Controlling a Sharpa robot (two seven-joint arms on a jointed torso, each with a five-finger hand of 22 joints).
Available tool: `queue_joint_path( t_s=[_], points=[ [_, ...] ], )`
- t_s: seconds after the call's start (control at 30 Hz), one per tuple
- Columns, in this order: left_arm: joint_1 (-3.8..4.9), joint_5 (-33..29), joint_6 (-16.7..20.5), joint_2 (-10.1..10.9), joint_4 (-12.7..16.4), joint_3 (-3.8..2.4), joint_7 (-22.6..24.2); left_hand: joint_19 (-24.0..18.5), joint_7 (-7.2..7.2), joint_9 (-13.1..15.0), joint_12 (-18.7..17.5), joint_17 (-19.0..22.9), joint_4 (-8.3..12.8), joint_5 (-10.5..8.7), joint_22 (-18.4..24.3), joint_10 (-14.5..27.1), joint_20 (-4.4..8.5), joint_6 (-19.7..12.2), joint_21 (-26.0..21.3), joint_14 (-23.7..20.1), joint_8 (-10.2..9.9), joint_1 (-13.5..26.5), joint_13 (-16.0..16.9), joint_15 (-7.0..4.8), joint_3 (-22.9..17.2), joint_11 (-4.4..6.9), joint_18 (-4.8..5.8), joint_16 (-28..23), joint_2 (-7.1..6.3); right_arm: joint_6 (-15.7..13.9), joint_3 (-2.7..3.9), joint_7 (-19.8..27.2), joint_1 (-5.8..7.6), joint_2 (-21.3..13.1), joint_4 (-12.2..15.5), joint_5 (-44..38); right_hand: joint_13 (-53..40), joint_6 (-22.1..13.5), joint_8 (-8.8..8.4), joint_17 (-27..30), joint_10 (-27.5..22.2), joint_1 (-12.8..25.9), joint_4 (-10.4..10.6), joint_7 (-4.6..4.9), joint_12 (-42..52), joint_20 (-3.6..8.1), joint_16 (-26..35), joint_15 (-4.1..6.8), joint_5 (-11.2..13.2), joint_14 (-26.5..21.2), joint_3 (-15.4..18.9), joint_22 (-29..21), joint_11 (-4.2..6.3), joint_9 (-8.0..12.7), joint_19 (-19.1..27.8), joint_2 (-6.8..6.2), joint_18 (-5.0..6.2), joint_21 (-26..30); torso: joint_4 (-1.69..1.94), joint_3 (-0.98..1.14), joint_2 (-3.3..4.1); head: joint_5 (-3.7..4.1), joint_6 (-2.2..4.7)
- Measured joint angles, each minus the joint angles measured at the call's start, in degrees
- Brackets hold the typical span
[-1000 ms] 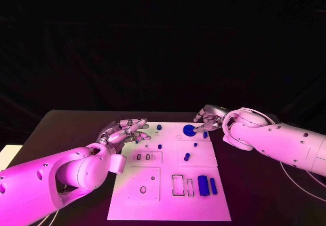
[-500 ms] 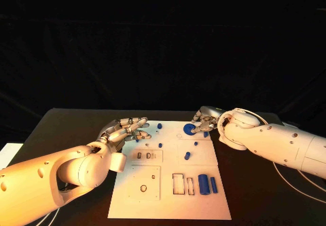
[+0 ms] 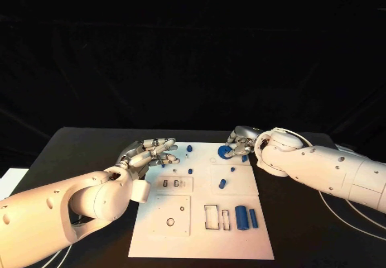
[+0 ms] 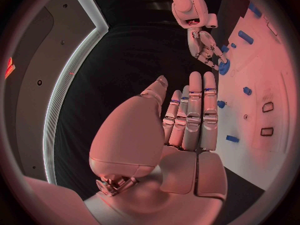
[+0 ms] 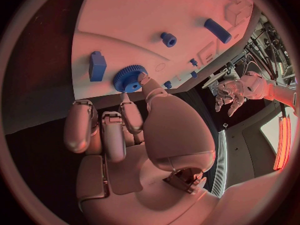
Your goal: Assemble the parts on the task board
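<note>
The white task board (image 3: 201, 234) lies in the middle of the black table. A blue gear (image 3: 224, 152) sits flat near the board's far edge. My right hand (image 3: 240, 142) is over it, and its thumb and a fingertip pinch the gear's rim (image 5: 129, 78). My left hand (image 3: 153, 153) hovers over the board's far left corner, fingers straight and holding nothing (image 4: 190, 120). Small blue pegs (image 3: 189, 149) (image 3: 221, 184) stand on the board, and a blue block (image 3: 244, 159) lies beside the gear. Two blue cylinders (image 3: 240, 216) lie near the board's front right.
Rectangular slots (image 3: 210, 218) and a round hole (image 3: 170, 222) are cut in the near half of the board. Bare black table (image 3: 305, 234) runs along both sides of the board. A white cable (image 3: 346, 215) trails under my right arm.
My right arm has shifted a little to the left, with the hand staying on the gear. The gear and my left hand have hardly moved.
</note>
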State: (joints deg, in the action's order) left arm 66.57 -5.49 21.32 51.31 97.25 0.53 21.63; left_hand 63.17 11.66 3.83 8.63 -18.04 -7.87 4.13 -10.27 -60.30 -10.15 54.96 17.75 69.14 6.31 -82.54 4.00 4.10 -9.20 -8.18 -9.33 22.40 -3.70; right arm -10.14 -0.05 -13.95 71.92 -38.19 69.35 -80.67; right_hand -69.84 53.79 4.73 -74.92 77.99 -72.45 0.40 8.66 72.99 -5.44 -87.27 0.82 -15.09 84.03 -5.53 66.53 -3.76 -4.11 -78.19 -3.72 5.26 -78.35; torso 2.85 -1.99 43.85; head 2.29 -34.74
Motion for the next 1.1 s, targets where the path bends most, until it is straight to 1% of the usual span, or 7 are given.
queue_joint_path(
  t_s=[0.1, 0.2, 0.4, 0.53, 0.63, 0.97, 1.1],
  points=[
    [0.0, 0.0, 0.0, -0.1, 0.0, 0.0, 0.0, 0.0, 0.0, 0.0, 0.0, 0.0, 0.0, 0.0, 0.0, 0.0, 0.0, 0.0, 0.0, 0.0, 0.0, 0.0, 0.0, 0.0, 0.0, 0.0, 0.0, 0.0, 0.0, 0.3, 0.03, 0.0, -0.02, 0.0, -0.1, -0.1, -0.5, 0.2, 0.05, 0.0, 0.1, -0.3, 0.0, 0.18, 0.4, 0.0, 0.0, 0.0, 0.0, 0.0, 0.0, 0.2, 0.1, 0.0, 0.0, 0.31, 0.0, -0.3, -0.03, 0.01, 0.0, -0.03, -0.09],
    [0.0, 0.0, 0.0, -0.1, -0.1, 0.0, 0.0, 0.0, 0.0, 0.0, 0.0, 0.0, 0.0, 0.0, 0.0, 0.0, 0.0, 0.0, 0.0, 0.0, 0.0, 0.0, 0.0, 0.0, 0.0, 0.0, 0.01, 0.0, 0.0, 0.5, 0.07, 0.0, 0.01, 0.0, -0.1, -0.2, -1.6, 1.1, 0.57, 0.0, 0.6, -1.0, 0.0, -0.08, 1.3, 0.17, -0.2, 0.0, 0.1, 0.0, 0.0, 0.5, 0.21, -0.2, -0.2, 0.97, 0.0, -0.4, -0.05, 0.01, 0.0, -0.04, -0.15],
    [0.0, 0.0, -0.1, -0.1, -0.1, 0.0, 0.0, 0.0, 0.0, 0.0, 0.0, 0.0, 0.0, 0.0, 0.0, 0.0, 0.0, 0.0, 0.0, 0.0, 0.0, 0.0, 0.0, 0.0, 0.0, 0.0, 0.0, 0.0, 0.0, 0.6, 0.12, 0.0, -0.01, 0.0, 0.0, -0.8, -4.0, 3.2, 1.49, 0.0, 2.1, -1.9, -0.9, -0.35, 3.4, 0.41, -0.4, 0.0, 2.5, 0.0, -0.9, 1.3, 0.62, -0.2, -0.4, 1.93, 0.0, -1.0, -0.07, 0.02, -0.01, -0.09, -0.28],
    [0.0, 0.0, -0.1, -0.1, -0.1, 0.0, 0.0, 0.0, 0.0, 0.0, 0.0, 0.0, 0.0, 0.0, 0.0, 0.0, 0.0, 0.0, 0.0, 0.0, 0.0, 0.0, 0.0, 0.0, 0.0, 0.0, 0.01, 0.0, 0.0, 0.4, 0.18, 0.1, -0.1, 0.1, 0.3, -2.1, -5.1, 5.2, 2.6, 0.0, 3.1, -2.7, -1.5, -1.02, 4.8, 0.41, -0.4, 0.01, 3.7, 0.0, -1.6, 2.0, 1.03, -0.9, -0.8, 2.67, 0.0, -1.3, -0.07, 0.03, -0.01, -0.09, -0.29],
    [0.0, 0.0, -0.1, -0.1, -0.1, 0.0, 0.0, 0.0, 0.0, 0.0, 0.0, 0.0, 0.0, 0.0, 0.0, 0.0, 0.0, 0.0, 0.0, 0.0, 0.0, 0.0, 0.0, 0.0, 0.0, 0.0, 0.01, 0.0, 0.0, -0.2, 0.17, 0.0, -0.27, 0.2, 0.4, -3.5, -5.1, 6.2, 2.68, 0.0, 3.6, -2.8, -1.5, -1.25, 5.2, 0.72, -0.7, 0.53, 4.3, 0.1, -2.2, 2.5, 1.54, -0.9, -1.1, 2.74, 0.0, -1.6, -0.07, 0.03, -0.02, -0.04, -0.31],
    [0.0, 0.0, -0.2, -0.1, -0.2, 0.0, -0.1, 0.0, 0.0, 0.0, 0.0, 0.0, 0.0, 0.0, 0.0, 0.0, 0.0, 0.0, 0.0, 0.0, -0.2, 0.0, 0.0, 0.0, 0.0, 0.0, 0.0, 0.0, 0.0, -3.9, -0.07, -1.0, -0.92, 0.1, 2.6, -7.9, -5.1, 6.8, 3.16, 0.0, 4.4, -2.8, -1.2, -1.08, 6.1, 1.44, -0.7, 1.15, 4.8, -0.1, -3.1, 3.9, 2.16, -0.9, -1.8, 2.8, 0.0, -2.4, -0.01, 0.02, -0.02, 0.04, -0.26],
    [0.0, 0.0, -0.2, -0.1, -0.2, 0.0, -0.1, 0.0, 0.0, 0.0, 0.0, 0.0, 0.0, 0.0, 0.0, 0.0, 0.0, 0.0, 0.0, 0.0, -0.2, 0.0, 0.0, 0.0, 0.0, 0.0, 0.01, 0.0, 0.0, -5.3, -0.09, -1.4, -1.0, -0.2, 4.4, -8.7, -5.1, 6.9, 3.16, 0.0, 4.5, -2.8, -1.0, -1.1, 6.1, 1.44, -0.9, 1.15, 5.0, -0.1, -3.3, 4.1, 2.26, -0.9, -1.8, 2.85, -0.84, -2.6, 0.02, 0.01, -0.03, -0.05, -0.2]
  ],
)
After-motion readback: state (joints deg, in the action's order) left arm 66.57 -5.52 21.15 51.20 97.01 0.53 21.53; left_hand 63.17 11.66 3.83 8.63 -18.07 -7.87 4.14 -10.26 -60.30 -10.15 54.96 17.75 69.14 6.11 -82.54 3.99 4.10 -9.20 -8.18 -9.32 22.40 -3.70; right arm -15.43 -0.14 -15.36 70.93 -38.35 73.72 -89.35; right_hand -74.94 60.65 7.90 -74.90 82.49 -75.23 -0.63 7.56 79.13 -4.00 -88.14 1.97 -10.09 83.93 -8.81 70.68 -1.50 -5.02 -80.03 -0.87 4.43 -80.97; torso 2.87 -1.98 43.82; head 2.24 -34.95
